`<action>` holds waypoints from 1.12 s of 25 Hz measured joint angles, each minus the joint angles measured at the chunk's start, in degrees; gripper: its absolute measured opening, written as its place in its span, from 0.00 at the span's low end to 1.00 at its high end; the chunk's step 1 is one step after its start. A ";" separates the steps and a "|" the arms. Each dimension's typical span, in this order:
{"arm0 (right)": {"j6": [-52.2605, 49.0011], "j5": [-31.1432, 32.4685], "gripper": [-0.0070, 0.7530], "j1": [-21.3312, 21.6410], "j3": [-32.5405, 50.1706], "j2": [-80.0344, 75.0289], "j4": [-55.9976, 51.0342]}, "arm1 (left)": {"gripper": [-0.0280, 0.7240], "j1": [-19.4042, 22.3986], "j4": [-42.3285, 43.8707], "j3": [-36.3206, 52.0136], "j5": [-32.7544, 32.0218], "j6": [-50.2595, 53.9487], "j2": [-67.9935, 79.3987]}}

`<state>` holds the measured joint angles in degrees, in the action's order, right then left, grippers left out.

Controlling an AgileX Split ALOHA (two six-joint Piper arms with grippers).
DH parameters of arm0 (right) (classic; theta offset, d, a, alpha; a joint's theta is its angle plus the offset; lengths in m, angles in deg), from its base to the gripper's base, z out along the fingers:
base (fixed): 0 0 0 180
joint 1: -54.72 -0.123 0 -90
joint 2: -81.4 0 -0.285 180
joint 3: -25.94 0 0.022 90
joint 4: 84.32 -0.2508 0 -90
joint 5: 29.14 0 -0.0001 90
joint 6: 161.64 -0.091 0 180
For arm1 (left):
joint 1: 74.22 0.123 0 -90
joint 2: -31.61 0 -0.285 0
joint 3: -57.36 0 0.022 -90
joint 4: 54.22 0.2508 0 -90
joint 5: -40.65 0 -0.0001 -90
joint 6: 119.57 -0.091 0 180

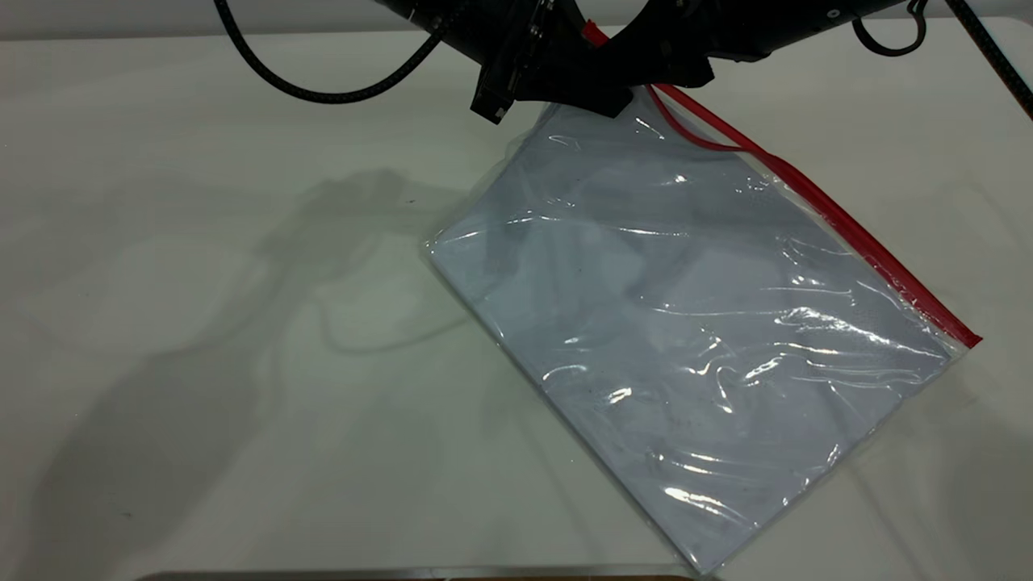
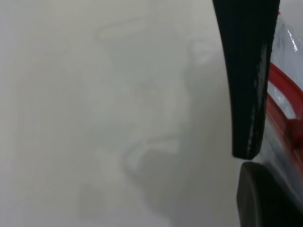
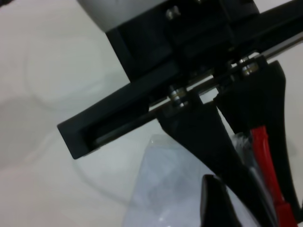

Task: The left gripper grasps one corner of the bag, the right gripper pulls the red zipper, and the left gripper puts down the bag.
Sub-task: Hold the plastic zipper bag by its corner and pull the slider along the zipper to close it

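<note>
With the left hand [image 1: 565, 81] clamped on the corner of the bag [image 1: 601, 101] and the right hand [image 1: 658, 73] touching it, fingers open at the red zipper [image 1: 839, 218], a hard pull may slip that corner free onto the desk [image 1: 202, 282].

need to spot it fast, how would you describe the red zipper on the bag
Find the large clear bag lying slanted on the white table. The red zipper is the thin bright strip along its upper right edge, running up to both claws; nothing else here is red.
</note>
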<state>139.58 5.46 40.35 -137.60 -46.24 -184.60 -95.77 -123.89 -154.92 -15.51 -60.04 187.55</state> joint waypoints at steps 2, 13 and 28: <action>0.00 -0.30 0.55 0.00 0.00 0.00 0.00 | 0.11 0.00 -0.06 0.00 0.00 0.00 0.00; 0.00 -2.01 0.11 0.00 0.00 0.00 -0.12 | 0.11 0.00 -0.09 0.00 -0.07 0.00 0.00; 0.04 -5.20 0.06 -0.43 -0.13 0.00 -0.50 | 0.11 1.63 -0.85 0.00 -1.07 1.84 0.11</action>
<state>139.62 0.26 39.91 -137.73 -46.24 -185.11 -94.15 -124.74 -154.92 -16.58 -58.20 187.66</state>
